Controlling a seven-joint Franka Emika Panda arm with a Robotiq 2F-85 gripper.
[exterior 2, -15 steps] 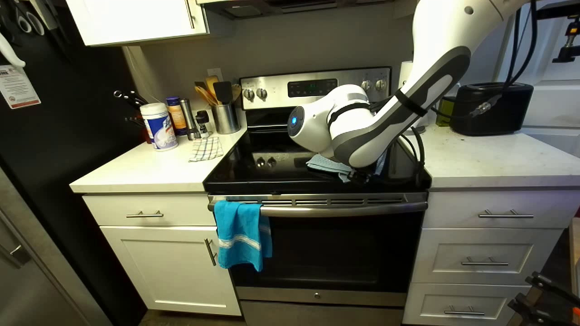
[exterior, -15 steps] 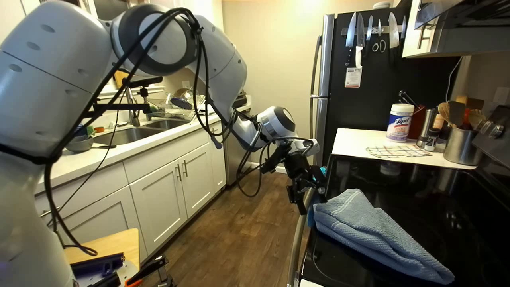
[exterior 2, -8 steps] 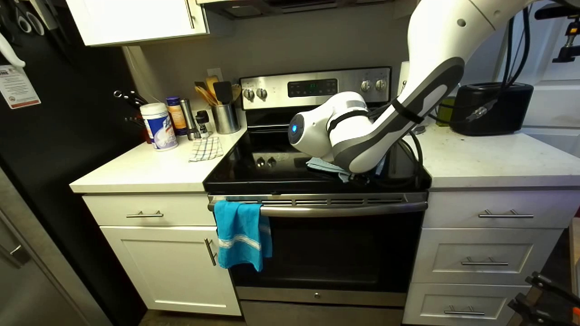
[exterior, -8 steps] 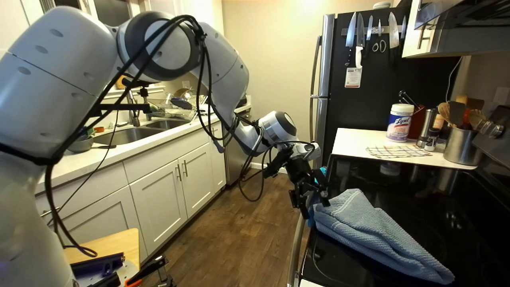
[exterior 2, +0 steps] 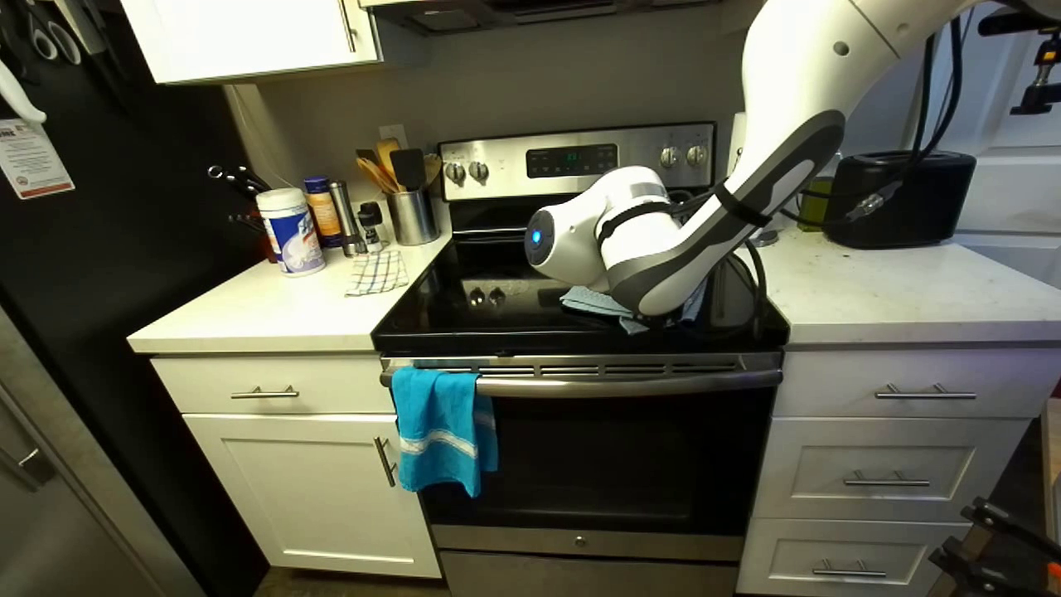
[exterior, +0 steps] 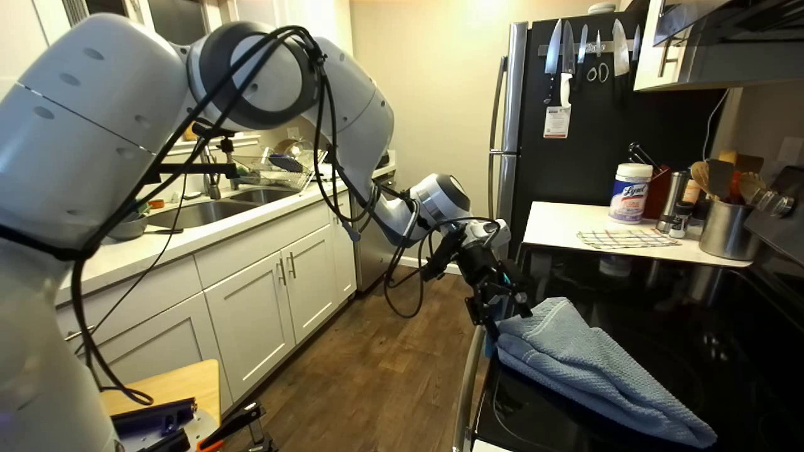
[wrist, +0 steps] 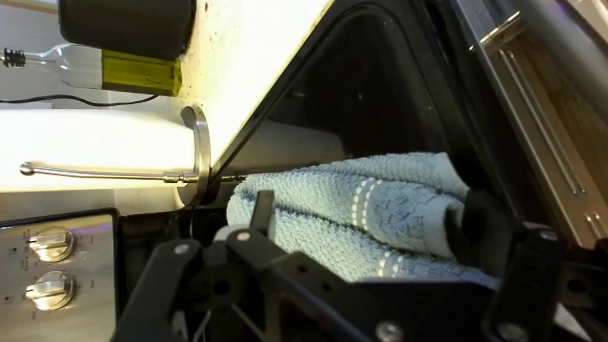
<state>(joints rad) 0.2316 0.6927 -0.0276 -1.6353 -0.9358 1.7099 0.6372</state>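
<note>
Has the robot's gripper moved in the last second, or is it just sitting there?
Yes: in an exterior view, the gripper has shifted rightward against the fixed black stove top, toward the pale blue towel lying there.

Blue towel [wrist: 327, 204] lies between the parted jaws, perhaps touching one.

The black stovetop [exterior: 666, 314] bears 1 folded blue towel [exterior: 590, 364].

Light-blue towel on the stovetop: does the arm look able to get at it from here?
Probably yes: the fingers stand open by the towel, and the wrist view shows it lying between them; whether they touch it, I can't tell.
</note>
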